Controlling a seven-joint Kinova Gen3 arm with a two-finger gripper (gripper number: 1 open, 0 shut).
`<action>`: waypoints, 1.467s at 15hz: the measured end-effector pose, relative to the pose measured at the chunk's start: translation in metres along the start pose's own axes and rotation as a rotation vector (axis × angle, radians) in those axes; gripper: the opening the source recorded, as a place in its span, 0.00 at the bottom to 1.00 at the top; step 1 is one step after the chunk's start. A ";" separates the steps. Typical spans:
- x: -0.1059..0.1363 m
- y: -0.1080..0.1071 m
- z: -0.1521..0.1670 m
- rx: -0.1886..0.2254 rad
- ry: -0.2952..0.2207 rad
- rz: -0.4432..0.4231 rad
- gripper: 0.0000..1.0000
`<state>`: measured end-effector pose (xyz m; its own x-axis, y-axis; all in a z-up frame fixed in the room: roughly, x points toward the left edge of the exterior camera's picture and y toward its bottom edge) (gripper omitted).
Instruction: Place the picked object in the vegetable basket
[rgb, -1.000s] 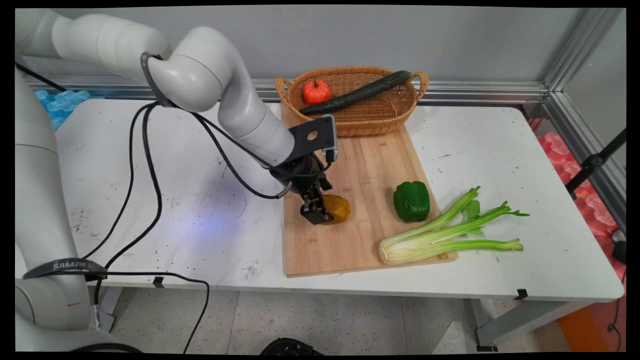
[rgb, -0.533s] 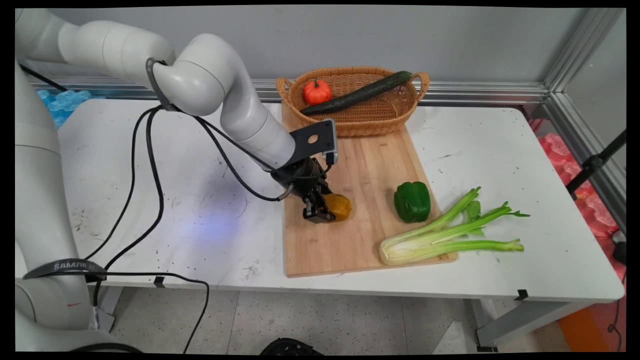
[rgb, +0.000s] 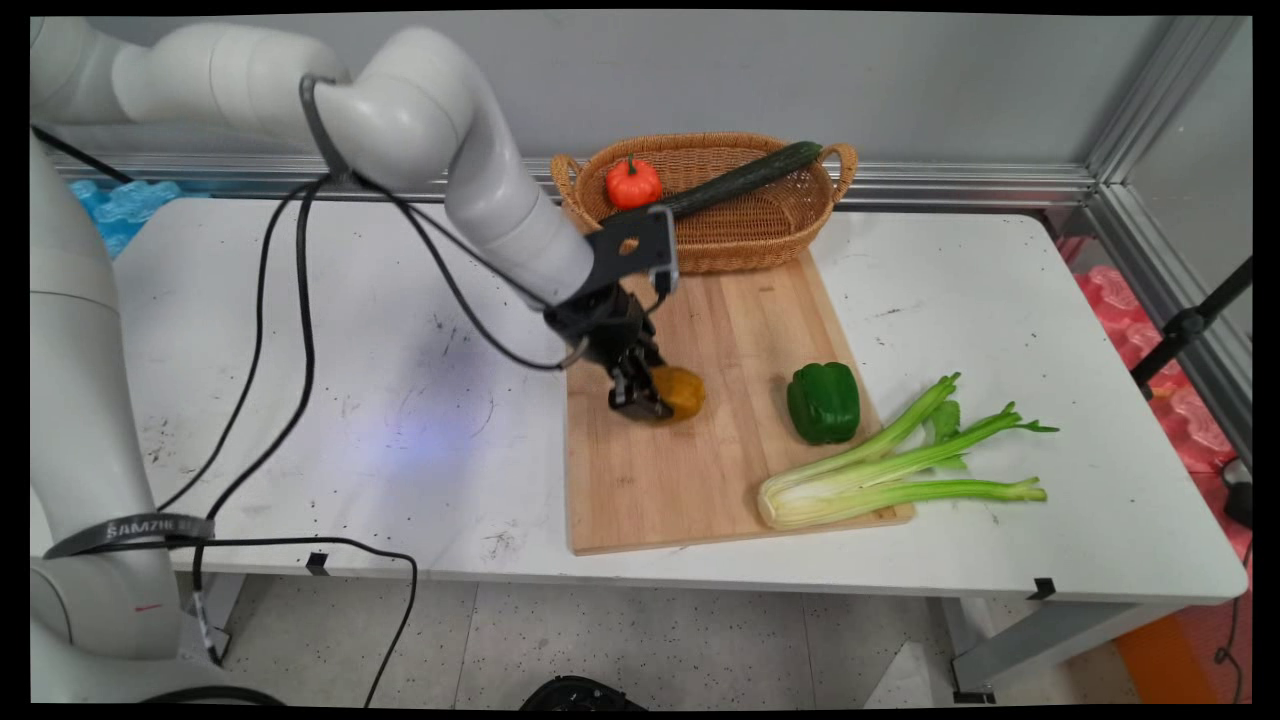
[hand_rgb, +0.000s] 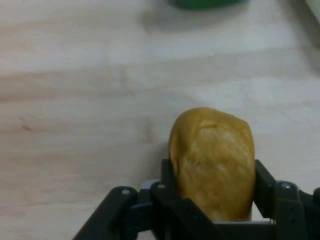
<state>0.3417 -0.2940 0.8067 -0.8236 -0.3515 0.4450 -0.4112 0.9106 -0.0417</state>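
The white tabletop (rgb: 980, 330) carried a wooden cutting board (rgb: 740, 330) near its middle. The leafy ends of the celery (rgb: 900, 475) reached past the board's right edge onto the tabletop, and a wicker basket (rgb: 740, 225) stood at the board's far end.

A long rectangular wooden cutting board (rgb: 730, 420) is lying on the white surface (rgb: 1000, 330). A squat green bell pepper (rgb: 823, 402) is sitting on the board's right part, and a pale-stemmed green celery bunch (rgb: 890, 465) is lying across the board's near right corner, its leafy ends reaching onto the surface. An oval woven wicker basket (rgb: 740, 225) is resting on the board's far end, holding a small orange pumpkin (rgb: 632, 183) and a long dark green cucumber (rgb: 745, 178).
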 end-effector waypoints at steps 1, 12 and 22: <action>0.006 -0.009 -0.006 0.005 0.009 0.005 0.00; 0.076 -0.123 -0.040 0.134 0.152 -0.004 0.00; 0.100 -0.188 -0.005 0.193 0.210 -0.021 0.00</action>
<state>0.3387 -0.4987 0.8639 -0.7235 -0.2989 0.6223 -0.5108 0.8381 -0.1913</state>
